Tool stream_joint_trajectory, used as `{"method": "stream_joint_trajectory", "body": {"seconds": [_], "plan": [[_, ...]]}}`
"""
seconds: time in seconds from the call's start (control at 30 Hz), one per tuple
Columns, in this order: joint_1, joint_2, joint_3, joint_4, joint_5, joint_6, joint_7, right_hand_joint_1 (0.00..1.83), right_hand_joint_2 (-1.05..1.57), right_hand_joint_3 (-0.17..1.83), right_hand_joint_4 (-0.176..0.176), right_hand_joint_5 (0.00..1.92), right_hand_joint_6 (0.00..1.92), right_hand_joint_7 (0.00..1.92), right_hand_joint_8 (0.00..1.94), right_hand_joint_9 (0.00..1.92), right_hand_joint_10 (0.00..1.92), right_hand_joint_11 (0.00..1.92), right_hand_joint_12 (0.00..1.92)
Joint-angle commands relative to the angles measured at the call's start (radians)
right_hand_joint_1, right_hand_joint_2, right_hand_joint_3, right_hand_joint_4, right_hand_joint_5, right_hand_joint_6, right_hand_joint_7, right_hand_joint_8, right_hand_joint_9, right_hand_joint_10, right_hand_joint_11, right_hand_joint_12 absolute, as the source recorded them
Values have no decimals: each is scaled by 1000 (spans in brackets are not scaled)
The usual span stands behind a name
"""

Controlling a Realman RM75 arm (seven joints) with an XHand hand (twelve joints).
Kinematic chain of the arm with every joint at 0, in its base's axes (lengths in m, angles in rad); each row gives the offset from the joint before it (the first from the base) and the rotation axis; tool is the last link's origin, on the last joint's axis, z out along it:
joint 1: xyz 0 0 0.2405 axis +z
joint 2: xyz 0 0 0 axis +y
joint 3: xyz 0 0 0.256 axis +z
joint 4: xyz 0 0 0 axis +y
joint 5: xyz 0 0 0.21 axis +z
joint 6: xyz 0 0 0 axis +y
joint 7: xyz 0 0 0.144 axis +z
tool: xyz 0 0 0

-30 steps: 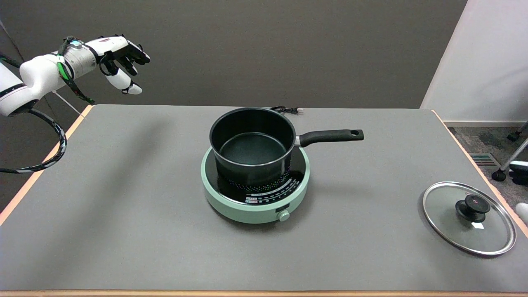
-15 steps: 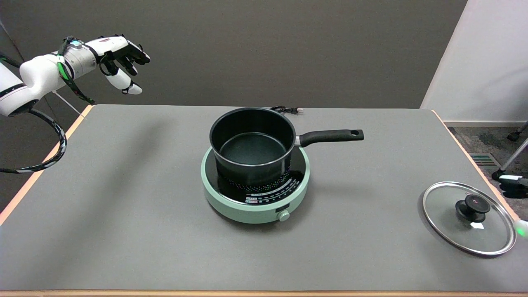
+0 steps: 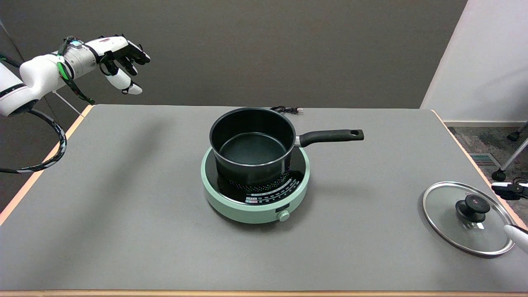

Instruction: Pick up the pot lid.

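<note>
The pot lid [image 3: 447,212] is round glass with a metal rim and a black knob [image 3: 473,206]. It lies flat on the grey table, near the right edge. Only part of my right hand [image 3: 511,191] shows at the picture's right border. One dark finger reaches in just right of the knob, and a white fingertip [image 3: 518,237] hangs over the lid's near right rim. The fingers are spread apart, hold nothing and do not touch the knob. The rest of the hand is out of view.
A black saucepan [image 3: 251,144] with its handle pointing right stands on a mint green induction cooker [image 3: 222,202] at the table's middle. My idle left hand [image 3: 119,57] hangs in the air at the upper left. The table's right edge [image 3: 466,148] runs close to the lid.
My right hand has come in from the right border toward the lid. Its fingers now reach beside the knob and over the rim. The lid, the pot and the left hand have not moved.
</note>
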Motion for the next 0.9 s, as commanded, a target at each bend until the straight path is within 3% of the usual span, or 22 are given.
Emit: {"method": "stream_joint_trajectory", "body": {"seconds": [0.03, 0.47, 0.9], "plan": [[37, 44, -51, 30, -8, 37, -153, 869, 527, 963, -40, 551, 248, 607, 227, 526, 446, 308, 784], [65, 129, -116, 21, -35, 101, -202, 909, 533, 969, -34, 576, 274, 600, 217, 528, 434, 309, 774], [83, 153, -129, -5, -79, 154, -232, 936, 543, 981, -12, 598, 298, 601, 208, 545, 421, 329, 804]]}}
